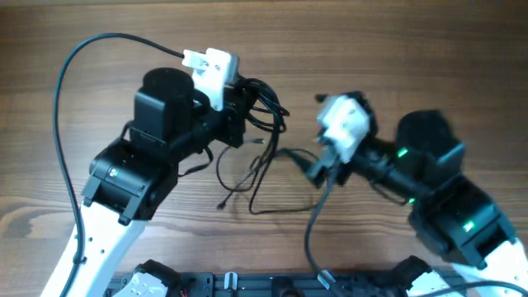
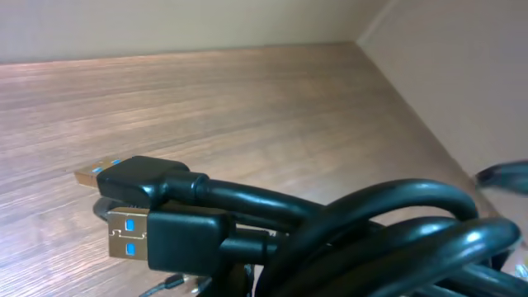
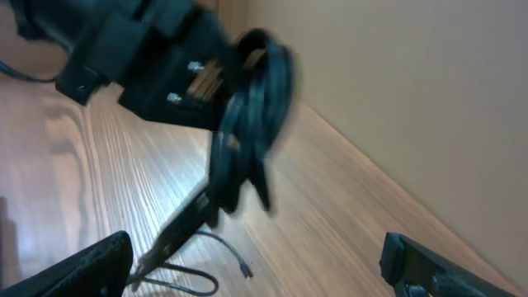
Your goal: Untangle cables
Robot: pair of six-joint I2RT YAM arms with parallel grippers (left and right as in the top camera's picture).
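We cannot see the fingers of the left end effector (image 1: 246, 113) from its own wrist view, where two USB plugs (image 2: 161, 235) with blue inserts and glossy black cords fill the lower frame. The right wrist view is smeared by blur. In it the left end effector looks closed on the cables (image 3: 247, 124), with the bundle hanging above the table (image 3: 74, 165) and thin strands reaching the wood. The right end effector (image 3: 256, 252) is open, fingers wide apart, near the bundle. Overhead, loose loops (image 1: 247, 183) lie between the arms. The table ends at a wall (image 2: 462, 74).
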